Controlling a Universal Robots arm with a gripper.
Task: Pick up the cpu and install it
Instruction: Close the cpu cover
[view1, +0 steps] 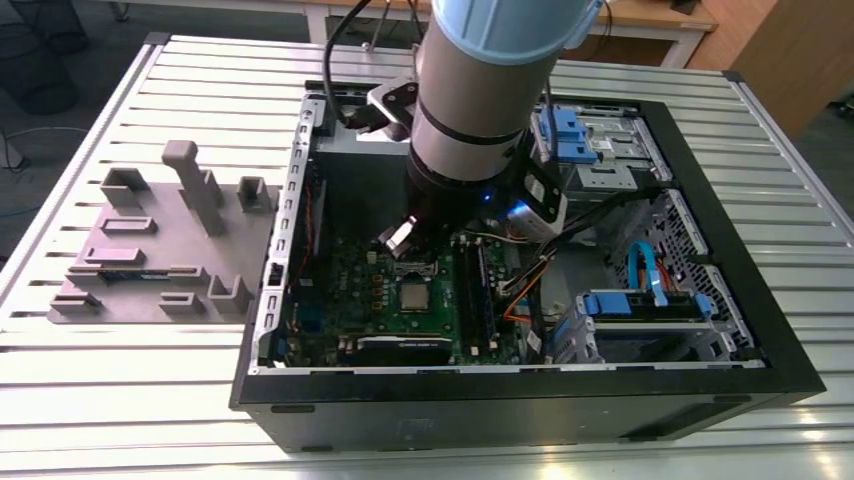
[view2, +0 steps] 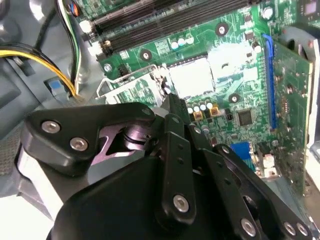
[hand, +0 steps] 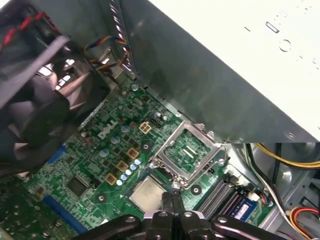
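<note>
The small, flat, square cpu (hand: 148, 194), shiny silver on top, lay seated in its socket on the green motherboard (hand: 75, 165). The board sat inside the open black computer case (view1: 534, 410), which stood on the slatted metal table (view1: 134, 400). The socket's metal load frame (hand: 190, 152) stood hinged open just beside the chip, on its far side in the exterior view.

The black gripper (hand: 172, 197) hung close over the cpu's edge with its fingers drawn together and nothing between them. Whether it touched the chip could not be told. In the second wrist view the gripper (view2: 172, 102) pointed toward the cpu (view2: 189, 76).

The pale grey robot arm (view1: 481, 100) reached down into the case. At the exterior view's left, a mauve-grey plastic tray (view1: 147, 260) with upright blocks rested on the table just beside the case.
</note>
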